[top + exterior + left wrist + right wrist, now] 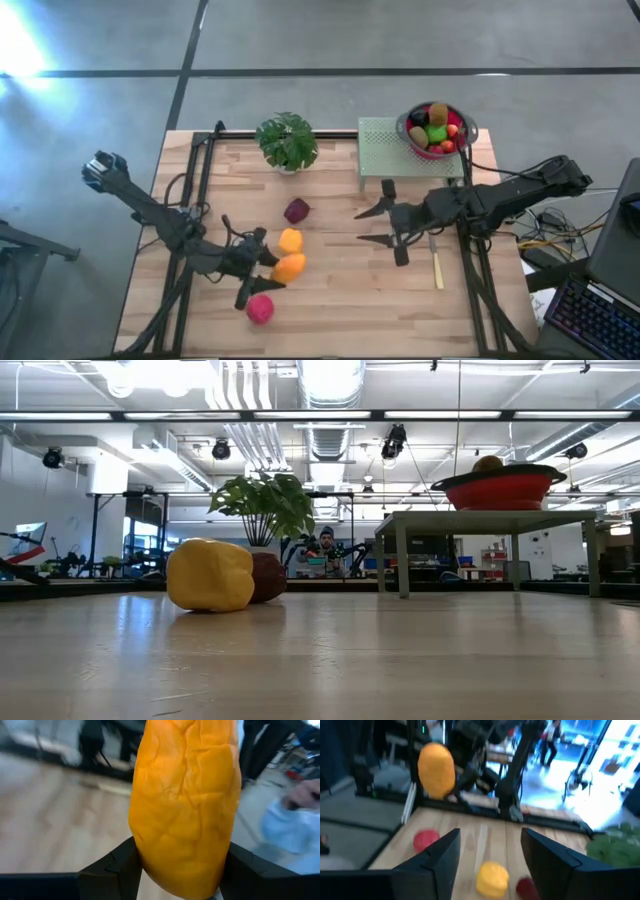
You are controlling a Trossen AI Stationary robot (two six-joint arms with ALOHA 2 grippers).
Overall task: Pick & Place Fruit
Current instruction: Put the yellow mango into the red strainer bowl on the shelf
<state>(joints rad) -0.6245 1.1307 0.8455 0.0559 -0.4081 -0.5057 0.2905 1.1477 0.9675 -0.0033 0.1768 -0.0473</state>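
My left gripper (pixel 272 270) is shut on an orange fruit (pixel 290 267) above the table's near left part. On the wood lie a yellow fruit (pixel 290 240), a maroon fruit (pixel 297 211) and a red fruit (pixel 260 309). A red bowl (pixel 455 120) filled with several fruits stands on a green stand (pixel 385 150) at the far right. My right gripper (pixel 372 225) hangs open over the table's middle, pointing toward the left arm, with nothing between its fingers. In the right wrist view the orange fruit (pixel 436 770) shows well above the table. My left gripper pinches the orange fruit by its two sides (pixel 145 860), near its lower end, between the two fingers (pixel 117 867). The fingers come about level from the table's left. The fruit stands up beyond the fingers, lifted clear of the table.
A potted plant (pixel 287 142) stands at the far edge, left of the stand. A slim knife (pixel 437 268) lies on the wood under the right arm. Beyond the far edge, the low view shows a person (pixel 325 545) in the room.
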